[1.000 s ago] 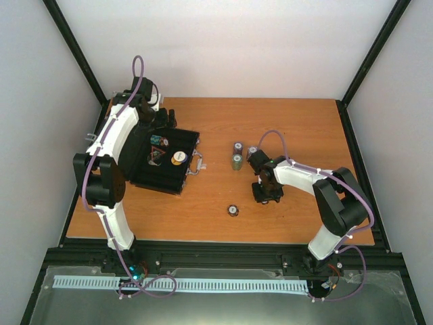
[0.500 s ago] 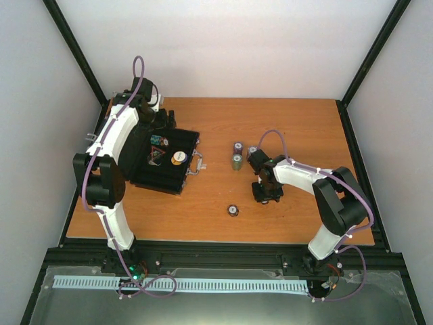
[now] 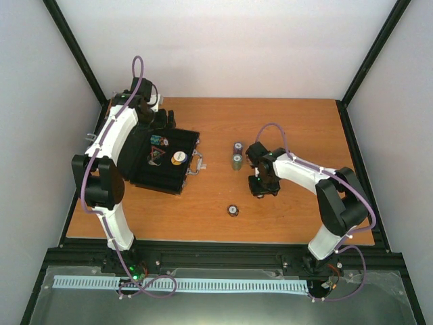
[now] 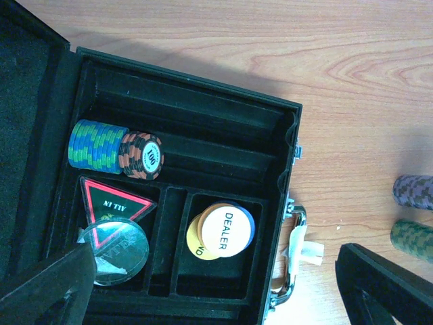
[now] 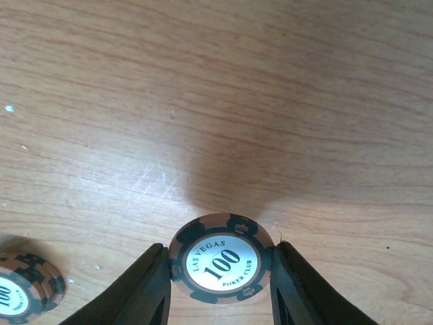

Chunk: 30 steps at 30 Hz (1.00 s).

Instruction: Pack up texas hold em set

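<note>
The right arm (image 3: 298,170) has swung a little to the left and toward the far side of the table, so the right gripper (image 3: 262,187), clamped on the brown "100" chip stack (image 5: 220,258), now sits closer to the green chip stack (image 3: 237,162) than a second ago. The arm's wrist now covers the small round piece that showed just right of that stack earlier. The purple cable (image 3: 270,128) loop above the wrist has shifted farther back with it.

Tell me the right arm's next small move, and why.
Probably carry the 100 chip toward the far side, to set it down beside the other stacks on the table. The right gripper is shut on it, seemingly clear of the table, and the table beside those stacks has room.
</note>
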Motion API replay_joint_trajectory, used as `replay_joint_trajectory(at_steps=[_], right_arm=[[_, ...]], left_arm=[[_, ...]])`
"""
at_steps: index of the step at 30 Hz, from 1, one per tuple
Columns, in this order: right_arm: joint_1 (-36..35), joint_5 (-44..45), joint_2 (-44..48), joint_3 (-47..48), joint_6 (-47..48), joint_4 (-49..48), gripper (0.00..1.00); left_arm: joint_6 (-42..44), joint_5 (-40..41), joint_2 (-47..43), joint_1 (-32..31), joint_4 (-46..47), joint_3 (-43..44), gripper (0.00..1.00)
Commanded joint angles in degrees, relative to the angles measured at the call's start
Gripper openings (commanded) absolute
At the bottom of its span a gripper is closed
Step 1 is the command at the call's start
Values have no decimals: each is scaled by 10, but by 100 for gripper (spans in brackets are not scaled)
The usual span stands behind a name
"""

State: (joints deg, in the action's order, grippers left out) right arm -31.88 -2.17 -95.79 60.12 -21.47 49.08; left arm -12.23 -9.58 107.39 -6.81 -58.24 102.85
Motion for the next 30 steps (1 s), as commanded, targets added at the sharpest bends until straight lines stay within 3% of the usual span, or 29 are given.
replay_joint_trajectory(at_steps=[1, 12, 30], right_arm=[[-4, -6, 16, 27, 3, 16, 30], [-4, -57, -17, 141, 15, 26, 30], [-29, -154, -174, 419, 20, 33, 29]], left_arm=[[2, 0, -26, 6, 7, -2, 100], [-2, 12, -38, 6, 2, -3, 100], [-17, 20, -86, 6, -1, -24, 100]])
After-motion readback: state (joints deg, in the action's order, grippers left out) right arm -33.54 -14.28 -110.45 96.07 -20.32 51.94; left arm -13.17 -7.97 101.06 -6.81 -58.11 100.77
